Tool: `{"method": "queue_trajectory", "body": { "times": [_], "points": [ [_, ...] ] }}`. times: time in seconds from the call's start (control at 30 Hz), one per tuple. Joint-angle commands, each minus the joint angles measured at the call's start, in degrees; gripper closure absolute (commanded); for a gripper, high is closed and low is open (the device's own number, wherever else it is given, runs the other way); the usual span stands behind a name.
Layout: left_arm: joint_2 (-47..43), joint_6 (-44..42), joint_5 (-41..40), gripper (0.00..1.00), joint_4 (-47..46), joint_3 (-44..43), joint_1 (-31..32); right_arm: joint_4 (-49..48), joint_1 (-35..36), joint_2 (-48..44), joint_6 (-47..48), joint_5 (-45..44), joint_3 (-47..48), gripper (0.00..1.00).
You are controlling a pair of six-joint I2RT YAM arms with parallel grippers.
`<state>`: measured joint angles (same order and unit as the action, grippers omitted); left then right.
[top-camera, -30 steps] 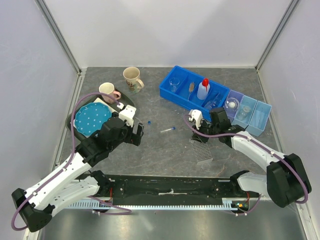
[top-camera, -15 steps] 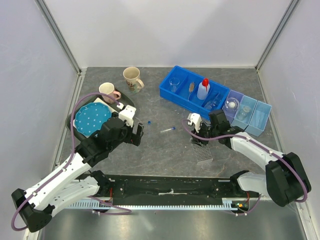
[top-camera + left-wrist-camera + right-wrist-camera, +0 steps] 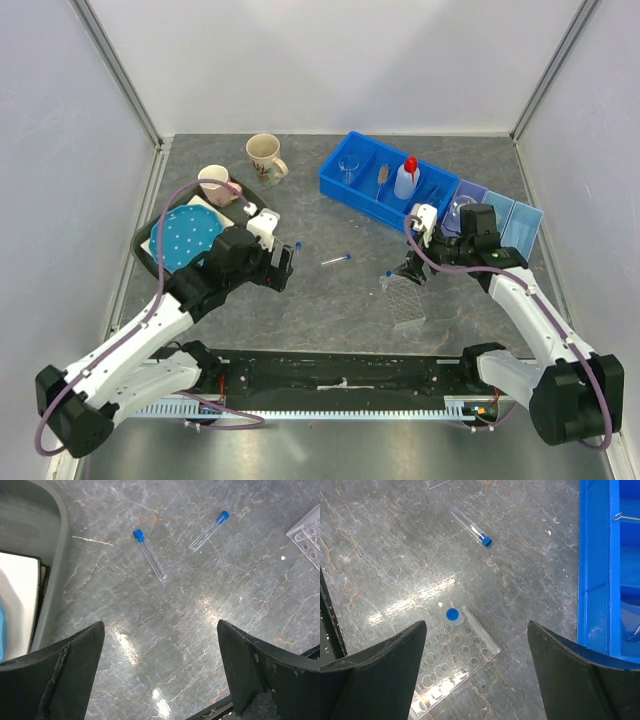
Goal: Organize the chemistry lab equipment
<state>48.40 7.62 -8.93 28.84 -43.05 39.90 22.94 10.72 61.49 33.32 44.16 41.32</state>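
The clear tube rack point(image 3: 405, 298) point(image 3: 451, 657) lies on the table with one blue-capped tube point(image 3: 452, 614) standing in its corner hole. My right gripper point(image 3: 412, 270) point(image 3: 476, 625) hovers open just above the rack, holding nothing. Two more blue-capped tubes lie loose: one point(image 3: 336, 259) point(image 3: 207, 526) point(image 3: 471, 527) mid-table, the other point(image 3: 298, 244) point(image 3: 149, 554) near my left gripper point(image 3: 283, 268) point(image 3: 160, 625), which is open and empty above bare table. A blue bin point(image 3: 335, 182) holds a small beaker point(image 3: 348, 170), a thin brush point(image 3: 382, 178) and the white squeeze bottle point(image 3: 406, 178).
Light-blue trays point(image 3: 518, 238) stand to the right of the blue bin. A beige mug point(image 3: 265, 158) and a pink mug point(image 3: 218, 184) are at the back left. A blue dotted plate point(image 3: 188, 240) rests on a dark tray point(image 3: 143, 240) beside my left arm.
My right gripper has opened, leaving a tube standing in the rack, and has pulled back to the right. My left gripper has shifted slightly right toward the loose tubes.
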Motion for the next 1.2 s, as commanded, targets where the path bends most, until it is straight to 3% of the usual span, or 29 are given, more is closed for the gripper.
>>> {"method": "queue_trajectory", "body": {
  "times": [0.0,0.23,0.47,0.73,1.17],
  "points": [
    [5.3,2.5,10.0,0.01,-2.7,-2.3,-3.5,3.2,-1.8,-2.6,2.4,6.1,1.5,0.1],
    [21.6,13.8,11.1,0.09,-3.1,-7.1,-4.0,4.5,-3.0,-3.0,4.0,3.6,1.2,0.04],
    [36.1,15.4,4.5,0.18,-1.3,-14.8,-4.0,5.0,-2.8,-3.4,4.4,2.6,1.5,0.04],
    [52.1,14.8,0.3,0.47,2.9,-24.9,-4.4,5.4,-2.9,-4.3,5.0,1.7,1.5,0.02],
    [59.2,13.5,-0.4,0.59,5.3,-30.7,-4.4,5.8,-2.8,-4.5,5.9,1.1,1.1,0.02]
  ]
}}
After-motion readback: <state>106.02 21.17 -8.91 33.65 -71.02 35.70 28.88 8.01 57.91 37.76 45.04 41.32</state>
